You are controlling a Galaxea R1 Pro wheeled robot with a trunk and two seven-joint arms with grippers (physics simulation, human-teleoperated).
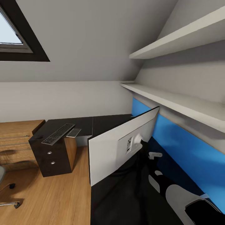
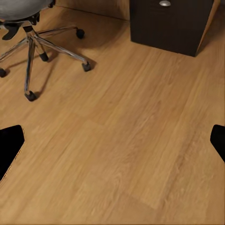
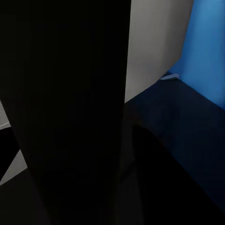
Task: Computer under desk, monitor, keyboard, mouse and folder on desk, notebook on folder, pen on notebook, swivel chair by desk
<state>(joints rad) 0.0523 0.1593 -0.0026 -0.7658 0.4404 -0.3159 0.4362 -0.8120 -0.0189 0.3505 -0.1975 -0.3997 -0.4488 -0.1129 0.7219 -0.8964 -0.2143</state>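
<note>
At the far left of your head view, the chair (image 1: 2, 184) shows a sliver of grey seat and one chrome leg on the wood floor (image 1: 53, 200). Your left wrist view looks down on that floor, with the chair's star base (image 2: 35, 42) and casters near a dark drawer unit (image 2: 171, 26). The left hand (image 2: 112, 140) has its two dark fingertips (image 2: 9, 147) at opposite edges of that view, spread wide with nothing between them.

Next comes the dark surface (image 1: 103, 120). The keyboard (image 1: 58, 133) lies at its left end above the drawers, its long axis running diagonally from the near-left corner toward the back. A small grey flat item (image 1: 73, 132), which you cannot identify, touches its right side and overhangs the front edge.

Right of that, the monitor (image 1: 122, 143) stands on the surface's right wing, back toward you, with the mount plate visible. Its long axis runs from near-left to far-right, with the screen facing away to the left. Little room remains between it and the blue wall (image 1: 187, 147), below two white shelves (image 1: 175, 100).

Your right arm (image 1: 187, 200) reaches in from the lower right behind the monitor. The right wrist view is mostly dark, so you cannot tell whether that hand is open or closed.
</note>
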